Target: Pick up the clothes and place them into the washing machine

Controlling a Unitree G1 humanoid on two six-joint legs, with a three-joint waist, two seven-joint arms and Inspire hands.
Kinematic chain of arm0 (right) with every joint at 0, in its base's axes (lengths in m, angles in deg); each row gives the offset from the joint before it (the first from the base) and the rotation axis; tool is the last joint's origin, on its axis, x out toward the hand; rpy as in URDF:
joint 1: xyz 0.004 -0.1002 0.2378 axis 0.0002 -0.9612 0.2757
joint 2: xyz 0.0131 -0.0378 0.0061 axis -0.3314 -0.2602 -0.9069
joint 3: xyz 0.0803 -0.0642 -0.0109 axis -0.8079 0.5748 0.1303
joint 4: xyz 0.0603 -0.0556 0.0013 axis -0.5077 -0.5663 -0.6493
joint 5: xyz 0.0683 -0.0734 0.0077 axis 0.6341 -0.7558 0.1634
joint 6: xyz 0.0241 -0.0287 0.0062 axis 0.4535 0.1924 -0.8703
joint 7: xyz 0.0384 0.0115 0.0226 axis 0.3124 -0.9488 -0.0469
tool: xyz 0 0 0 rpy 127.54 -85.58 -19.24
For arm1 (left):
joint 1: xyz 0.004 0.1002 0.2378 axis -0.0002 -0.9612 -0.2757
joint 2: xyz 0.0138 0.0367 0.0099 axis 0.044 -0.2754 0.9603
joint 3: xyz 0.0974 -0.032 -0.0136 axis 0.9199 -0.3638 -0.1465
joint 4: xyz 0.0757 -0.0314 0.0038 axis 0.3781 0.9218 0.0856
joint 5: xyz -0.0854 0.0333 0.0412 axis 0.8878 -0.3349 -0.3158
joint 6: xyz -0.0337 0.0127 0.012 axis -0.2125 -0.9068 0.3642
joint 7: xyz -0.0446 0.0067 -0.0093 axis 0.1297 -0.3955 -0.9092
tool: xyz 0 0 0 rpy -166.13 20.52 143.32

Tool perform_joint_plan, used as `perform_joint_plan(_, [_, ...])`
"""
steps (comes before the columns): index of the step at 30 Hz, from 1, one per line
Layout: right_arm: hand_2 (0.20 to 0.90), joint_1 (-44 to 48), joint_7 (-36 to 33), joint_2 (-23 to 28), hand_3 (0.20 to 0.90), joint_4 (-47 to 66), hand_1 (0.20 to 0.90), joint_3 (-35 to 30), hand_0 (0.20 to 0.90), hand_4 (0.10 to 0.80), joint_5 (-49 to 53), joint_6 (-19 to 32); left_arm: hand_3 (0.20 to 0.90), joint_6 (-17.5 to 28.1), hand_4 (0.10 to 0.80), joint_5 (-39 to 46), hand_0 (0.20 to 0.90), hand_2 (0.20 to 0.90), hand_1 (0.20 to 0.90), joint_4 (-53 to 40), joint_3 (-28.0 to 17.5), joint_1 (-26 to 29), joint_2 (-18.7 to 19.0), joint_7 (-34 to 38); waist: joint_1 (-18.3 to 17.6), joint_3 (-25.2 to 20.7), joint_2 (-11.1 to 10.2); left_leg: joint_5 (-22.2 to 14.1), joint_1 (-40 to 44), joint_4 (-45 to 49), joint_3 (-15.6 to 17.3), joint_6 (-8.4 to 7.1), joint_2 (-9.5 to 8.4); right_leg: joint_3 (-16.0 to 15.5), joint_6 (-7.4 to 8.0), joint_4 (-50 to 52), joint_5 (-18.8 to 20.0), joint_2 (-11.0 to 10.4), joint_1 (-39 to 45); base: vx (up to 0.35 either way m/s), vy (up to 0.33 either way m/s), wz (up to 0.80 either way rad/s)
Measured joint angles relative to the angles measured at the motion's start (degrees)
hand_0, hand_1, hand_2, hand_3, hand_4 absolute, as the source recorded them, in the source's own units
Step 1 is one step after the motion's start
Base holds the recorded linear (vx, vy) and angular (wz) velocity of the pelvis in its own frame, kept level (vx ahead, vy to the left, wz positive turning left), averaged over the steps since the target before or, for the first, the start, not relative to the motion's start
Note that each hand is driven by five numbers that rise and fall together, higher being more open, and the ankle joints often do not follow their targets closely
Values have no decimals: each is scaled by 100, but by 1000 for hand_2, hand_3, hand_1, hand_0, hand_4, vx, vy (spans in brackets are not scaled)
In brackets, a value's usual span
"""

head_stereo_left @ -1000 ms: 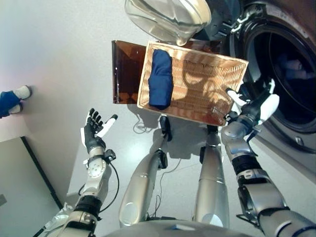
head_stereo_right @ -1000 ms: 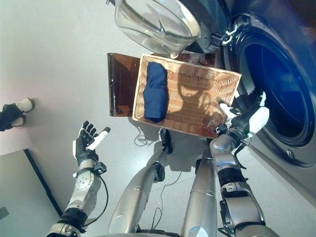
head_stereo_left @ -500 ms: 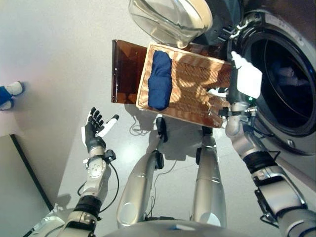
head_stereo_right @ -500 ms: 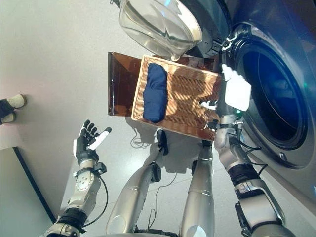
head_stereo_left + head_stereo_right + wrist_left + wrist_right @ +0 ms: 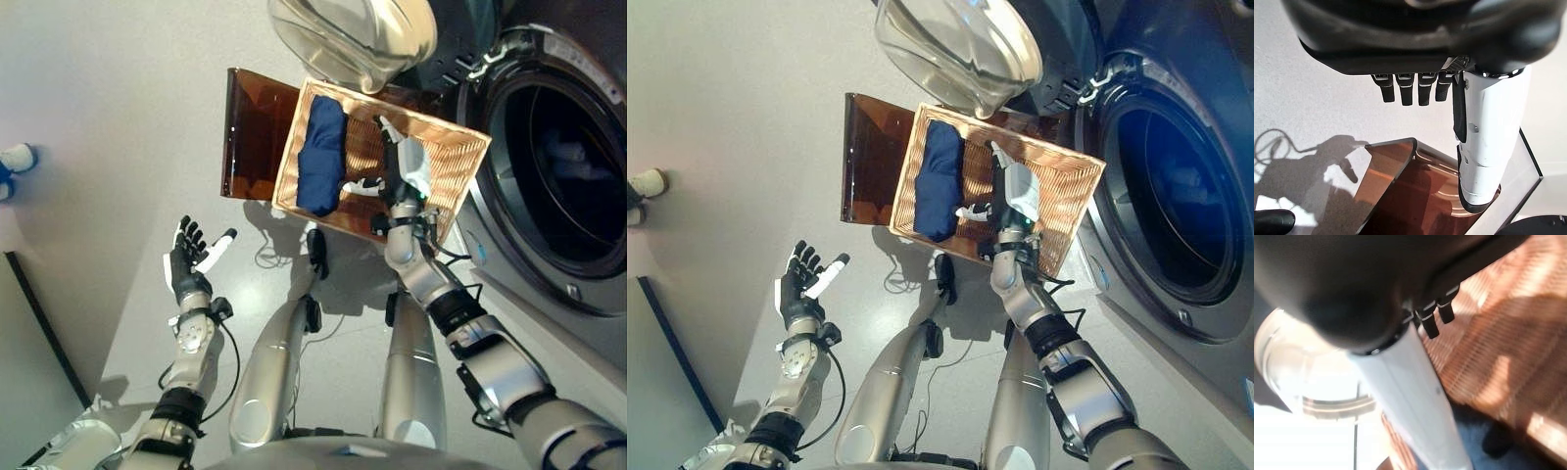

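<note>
Washing machine: the large dark front-loading washing machine [image 5: 563, 186] fills the right side of the frame, its round drum mouth open and dim inside; pale items lie within, too dark to name.
Door: the clear domed glass washer door [image 5: 353, 37] hangs open at the top centre, overlapping the far edge of the basket.
Floor: pale grey floor [image 5: 108, 127] takes up the whole left half of the frame.
Basket: the rectangular woven wicker basket [image 5: 456, 162] lies at upper centre, just beside the drum mouth.
Panel: a translucent brown plastic panel [image 5: 250, 137] lies touching the basket's left side; the left wrist view shows it too.
Clothes: the folded dark blue garment [image 5: 320, 157] lies inside the basket, along its left wall.
Right hand: the right hand [image 5: 400, 168] hovers above the middle of the basket, just right of the blue garment, fingers straight and white-covered thumb out toward the cloth; it has hold of nothing.
Left hand: the left hand [image 5: 189, 259] is raised at lower left, well apart from the basket, fingers spread and empty.
Shoe: a person's blue-and-white shoe [image 5: 12, 160] shows at the left edge.
</note>
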Motion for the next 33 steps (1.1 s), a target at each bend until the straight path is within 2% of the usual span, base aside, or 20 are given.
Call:
perform_joint_plan(10, [900,137,212,-343,900,-342,900,37,900,800,2081,429,900,-8,800,4,900,900,900,-6,3,-1,1,76,68,7,-8,3,0,-1,5,-4,-5,0,0,-14,0,-8,4,2,3,0])
perform_joint_plan(23, [900,647,376,-348,900,-561,900,177,900,800,2598,477,900,-17,800,18,900,900,900,-11,8,9,1,153,208,8,-7,9,-3,-3,-4,-12,6,-20,-1,-16,0,-4,5,-1,0,0])
perform_joint_plan(33, [900,991,469,-615,900,-809,900,257,900,800,2630,474,900,-19,800,29,900,900,900,-16,13,22,3,228,249,66,-25,35,-51,-11,-133,-47,9,-157,-26,-5,-15,-16,15,-7,-2,5])
